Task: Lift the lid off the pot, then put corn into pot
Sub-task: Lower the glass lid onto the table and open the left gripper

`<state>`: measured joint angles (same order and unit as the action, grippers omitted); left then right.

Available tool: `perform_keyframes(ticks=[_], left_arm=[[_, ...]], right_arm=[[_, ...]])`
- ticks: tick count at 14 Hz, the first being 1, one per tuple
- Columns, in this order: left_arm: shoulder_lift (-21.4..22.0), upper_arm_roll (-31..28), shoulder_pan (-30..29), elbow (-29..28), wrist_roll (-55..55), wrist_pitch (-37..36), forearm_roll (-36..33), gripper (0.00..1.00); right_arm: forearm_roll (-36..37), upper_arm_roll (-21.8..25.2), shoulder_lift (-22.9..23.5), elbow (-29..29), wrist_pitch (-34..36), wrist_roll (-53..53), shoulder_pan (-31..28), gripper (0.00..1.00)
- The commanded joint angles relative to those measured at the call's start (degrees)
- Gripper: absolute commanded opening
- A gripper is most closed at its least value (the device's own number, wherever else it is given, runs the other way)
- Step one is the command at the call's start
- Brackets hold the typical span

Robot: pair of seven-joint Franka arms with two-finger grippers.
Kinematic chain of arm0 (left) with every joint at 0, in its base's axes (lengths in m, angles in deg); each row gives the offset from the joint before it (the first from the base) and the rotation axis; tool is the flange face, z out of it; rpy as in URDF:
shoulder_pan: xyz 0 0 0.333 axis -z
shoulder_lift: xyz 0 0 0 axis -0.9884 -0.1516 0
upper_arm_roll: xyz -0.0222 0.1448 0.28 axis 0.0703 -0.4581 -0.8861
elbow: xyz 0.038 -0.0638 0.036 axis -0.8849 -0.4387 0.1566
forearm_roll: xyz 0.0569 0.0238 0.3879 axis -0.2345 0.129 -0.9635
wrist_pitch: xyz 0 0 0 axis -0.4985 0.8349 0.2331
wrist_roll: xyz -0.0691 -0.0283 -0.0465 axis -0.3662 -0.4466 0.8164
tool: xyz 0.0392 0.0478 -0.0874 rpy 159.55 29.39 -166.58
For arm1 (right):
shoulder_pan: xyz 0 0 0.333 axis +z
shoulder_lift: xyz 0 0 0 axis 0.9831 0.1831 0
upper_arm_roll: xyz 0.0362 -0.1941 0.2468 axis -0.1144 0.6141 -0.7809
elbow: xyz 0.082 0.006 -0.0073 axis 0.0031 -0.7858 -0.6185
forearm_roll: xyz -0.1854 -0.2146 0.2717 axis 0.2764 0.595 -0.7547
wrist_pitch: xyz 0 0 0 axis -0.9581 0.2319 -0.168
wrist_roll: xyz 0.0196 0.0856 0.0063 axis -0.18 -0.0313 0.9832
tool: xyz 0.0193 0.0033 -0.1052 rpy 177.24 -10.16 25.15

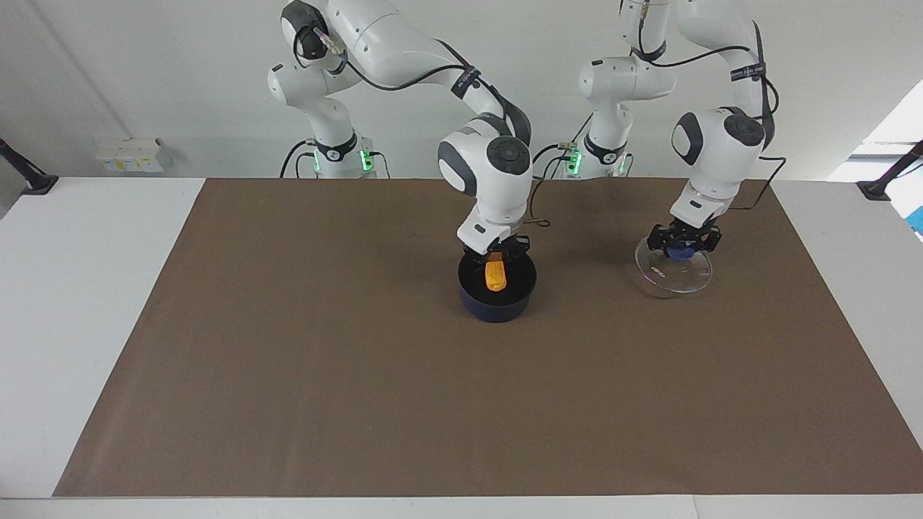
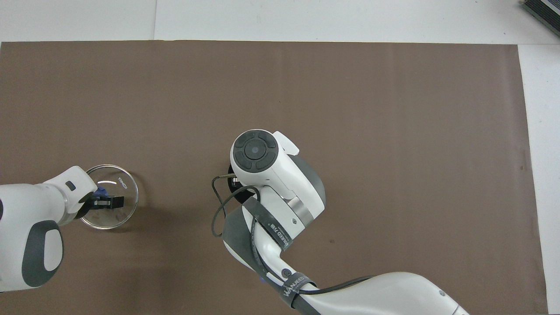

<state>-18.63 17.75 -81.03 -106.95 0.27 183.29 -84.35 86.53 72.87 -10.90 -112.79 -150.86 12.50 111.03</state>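
Observation:
The dark blue pot [image 1: 497, 306] stands on the brown mat near the middle of the table, uncovered. The orange-yellow corn [image 1: 495, 276] is inside the pot's black opening, lengthwise under my right gripper [image 1: 497, 254], which hangs just over the rim. I cannot tell whether the gripper still holds the corn. My left gripper [image 1: 683, 245] is shut on the blue knob of the glass lid [image 1: 674, 280], low over the mat at the left arm's end. In the overhead view the lid [image 2: 124, 205] shows under the left gripper [image 2: 105, 202], and the right arm hides the pot and the corn.
The brown mat [image 1: 288, 360] covers most of the white table. A cable [image 2: 216, 205] loops from the right arm's wrist beside the pot. A small white box [image 1: 130, 155] sits at the table's edge toward the right arm's end.

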Motion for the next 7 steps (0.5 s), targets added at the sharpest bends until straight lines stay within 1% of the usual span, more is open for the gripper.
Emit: perform_keyframes(ticks=[1,2,3,4,5,7], left_arm=[[-1.0,0.5,-0.8,-2.8,-1.3,5.3,0.9,0.00],[-1.3,0.5,-0.8,-2.2,-1.2,5.2,0.8,0.43],[-1.7,0.5,-0.8,-1.6,-1.1,5.0,0.8,0.99],[-2.0,0.5,-0.8,-0.8,-1.1,4.5,0.9,1.00],[-2.0,0.5,-0.6,1.5,-0.8,2.8,0.8,1.00],[-3.4,0.5,-0.1,7.7,-0.2,-4.6,0.9,1.00]], right_arm=[[-0.7,-0.1,-0.8,-2.9,-2.6,-1.7,-0.1,0.00],[-0.7,-0.1,-0.9,-3.3,-3.0,-1.6,-0.1,0.05],[-0.7,-0.1,-0.9,-3.4,-3.6,-1.6,-0.2,0.14],[-0.8,-0.1,-0.6,-3.0,-3.8,-1.6,-0.4,0.18],[-0.7,-0.1,-0.3,-2.4,-4.0,-1.6,-0.7,0.20],[-0.7,-0.1,-0.1,-1.3,-4.0,-1.4,-1.2,0.20]])
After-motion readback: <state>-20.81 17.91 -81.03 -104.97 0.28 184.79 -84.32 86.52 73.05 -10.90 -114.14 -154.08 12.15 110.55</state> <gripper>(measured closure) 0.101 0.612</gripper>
